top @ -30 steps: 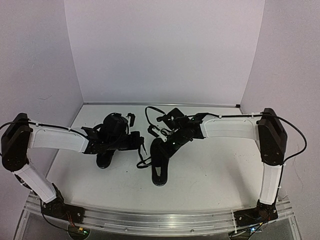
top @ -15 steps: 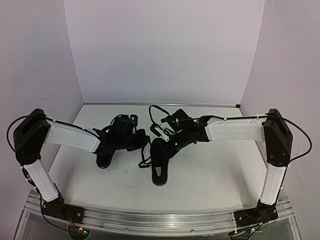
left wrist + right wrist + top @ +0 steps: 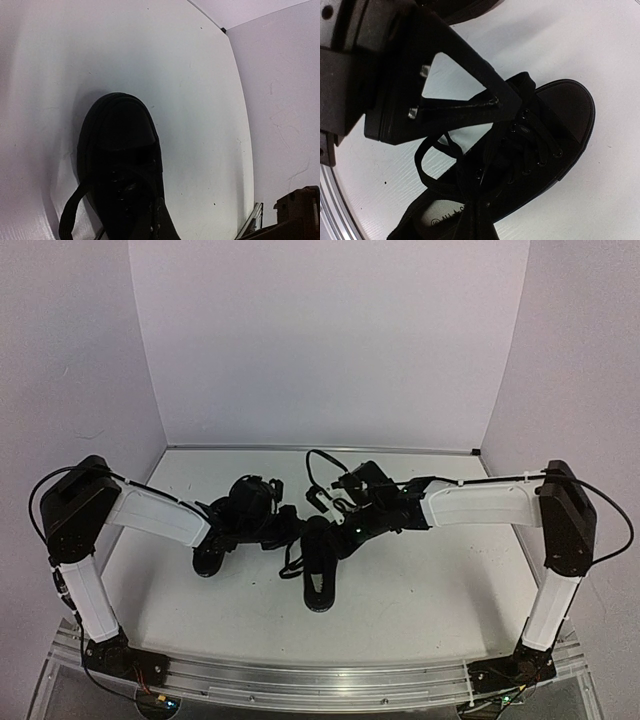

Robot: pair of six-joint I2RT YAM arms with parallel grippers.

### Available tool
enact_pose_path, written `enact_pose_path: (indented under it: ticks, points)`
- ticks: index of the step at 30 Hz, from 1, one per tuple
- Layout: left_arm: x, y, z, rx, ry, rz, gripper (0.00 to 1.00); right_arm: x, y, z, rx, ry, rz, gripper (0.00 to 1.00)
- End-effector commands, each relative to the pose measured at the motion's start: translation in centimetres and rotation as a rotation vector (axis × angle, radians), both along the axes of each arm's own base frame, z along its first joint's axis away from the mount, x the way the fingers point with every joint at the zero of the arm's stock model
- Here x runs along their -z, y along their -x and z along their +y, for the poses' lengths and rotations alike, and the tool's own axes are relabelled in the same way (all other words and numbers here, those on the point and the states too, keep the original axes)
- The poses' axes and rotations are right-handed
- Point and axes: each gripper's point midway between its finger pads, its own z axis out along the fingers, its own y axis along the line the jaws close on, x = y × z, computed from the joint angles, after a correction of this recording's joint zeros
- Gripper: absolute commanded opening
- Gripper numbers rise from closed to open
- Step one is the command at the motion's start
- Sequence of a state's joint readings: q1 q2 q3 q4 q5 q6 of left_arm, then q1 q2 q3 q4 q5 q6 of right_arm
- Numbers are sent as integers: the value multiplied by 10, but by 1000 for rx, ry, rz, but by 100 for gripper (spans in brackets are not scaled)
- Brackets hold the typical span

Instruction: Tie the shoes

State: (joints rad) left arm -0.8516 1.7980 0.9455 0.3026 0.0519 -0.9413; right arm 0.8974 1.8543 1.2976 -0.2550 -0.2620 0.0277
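On the tabletop (image 3: pixel 430 590), the middle shoe (image 3: pixel 320 580) lies heel toward the near edge, its mate (image 3: pixel 212 558) just left. Right pincer (image 3: pixel 506 106) sits closed over the eyelets (image 3: pixel 530 135), closer than the closed left pincer (image 3: pixel 288 528); can't tell if either's got lace (image 3: pixel 432 145).

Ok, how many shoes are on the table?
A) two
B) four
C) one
A: the view from above shows just two, the left shoe and the middle shoe, both black.
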Motion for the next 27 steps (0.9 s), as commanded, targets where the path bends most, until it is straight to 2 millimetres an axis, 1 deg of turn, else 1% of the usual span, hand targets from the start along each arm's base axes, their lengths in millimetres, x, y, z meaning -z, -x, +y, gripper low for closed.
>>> enact_pose_path:
  ticks: [1,8,15,20,27]
  points:
    - [-24,3,-22,80,129,-6,0,-35,-5,4,13,-87,-69,0]
    - [-21,19,-28,141,182,46,0,-38,-6,3,18,-94,-79,0]
    - [-24,35,-20,165,228,70,0,-38,-5,3,19,-95,-79,0]
    - [-30,41,-16,179,237,71,0,-37,-6,3,20,-95,-77,0]
    - [-32,50,-21,242,246,85,0,-38,-8,5,31,-99,-75,0]
